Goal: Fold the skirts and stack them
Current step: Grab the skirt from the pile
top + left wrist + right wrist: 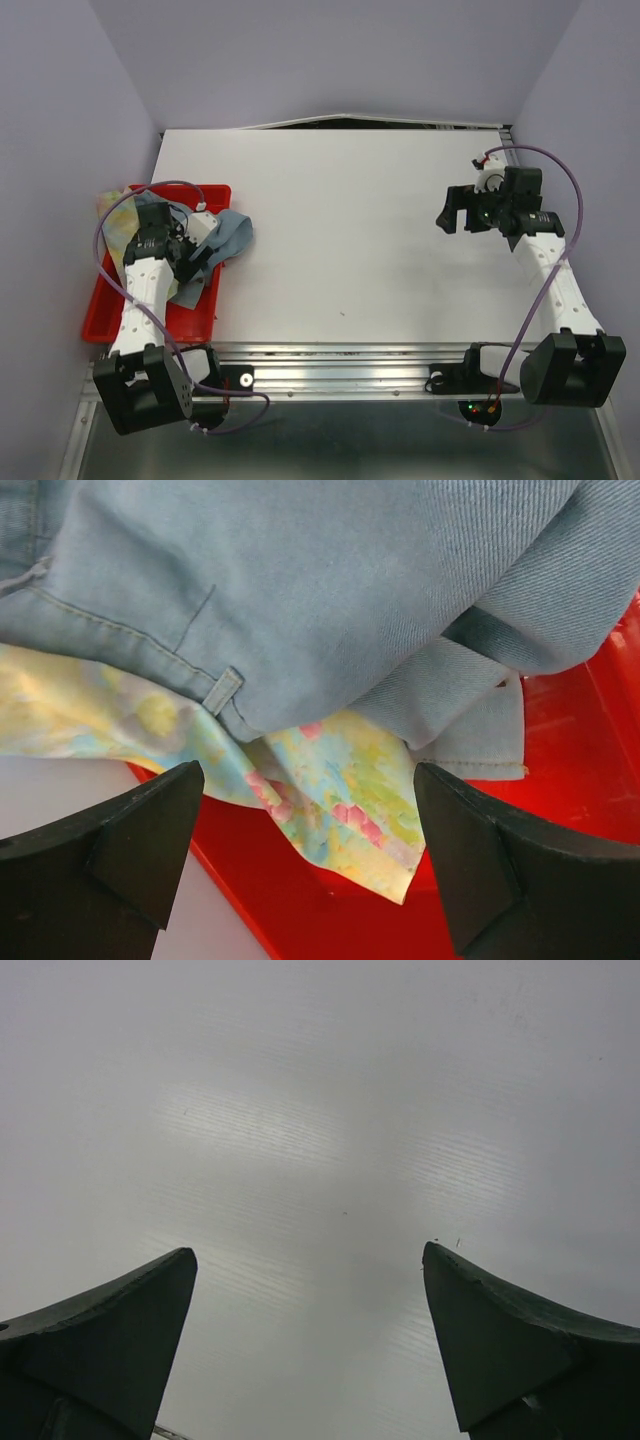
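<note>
1. Lying crumpled, the light blue denim skirt [300, 580] [232, 235] rests in the shallow red plastic tray [580, 740] [105, 300] and spills over its right rim onto the white table [350, 220].
2. The pastel floral cloth skirt [100, 710] [115, 210] lies beneath the denim, seemingly reaching the tray's far left corner.
3. The left gripper [310, 810] [188, 255] hangs just above the cloth in the tray, jaws wide, holding nothing.
4. The right gripper [310, 1270] [455, 210] hovers over the table well to the right of the tray, jaws wide and empty.

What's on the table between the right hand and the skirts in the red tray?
Nothing: the top view shows only bare white table between the right hand and the skirts.
</note>
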Robot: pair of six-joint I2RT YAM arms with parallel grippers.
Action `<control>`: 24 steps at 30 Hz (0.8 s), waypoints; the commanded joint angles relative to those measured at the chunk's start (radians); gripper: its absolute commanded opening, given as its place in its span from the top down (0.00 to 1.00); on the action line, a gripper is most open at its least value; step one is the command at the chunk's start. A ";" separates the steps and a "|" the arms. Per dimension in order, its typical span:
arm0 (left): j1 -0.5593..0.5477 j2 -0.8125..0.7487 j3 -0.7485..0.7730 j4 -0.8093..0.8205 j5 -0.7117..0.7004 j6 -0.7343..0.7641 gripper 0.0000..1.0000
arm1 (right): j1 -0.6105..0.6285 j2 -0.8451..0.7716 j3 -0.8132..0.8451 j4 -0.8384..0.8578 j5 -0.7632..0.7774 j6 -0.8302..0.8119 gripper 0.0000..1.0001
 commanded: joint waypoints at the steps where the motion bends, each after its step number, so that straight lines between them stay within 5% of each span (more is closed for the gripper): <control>1: 0.003 0.037 -0.031 0.096 -0.009 0.015 0.02 | 0.001 0.006 0.022 0.023 0.001 -0.014 0.00; 10: 0.002 0.076 -0.046 0.250 -0.035 -0.060 0.06 | 0.001 0.041 0.045 0.015 -0.002 -0.012 0.00; 18: 0.003 0.083 0.006 0.277 -0.026 -0.079 0.32 | 0.001 0.032 0.031 0.021 -0.005 -0.017 0.00; 24: 0.005 0.076 0.047 0.095 0.132 -0.002 0.18 | 0.001 0.040 0.051 0.004 -0.002 -0.025 0.00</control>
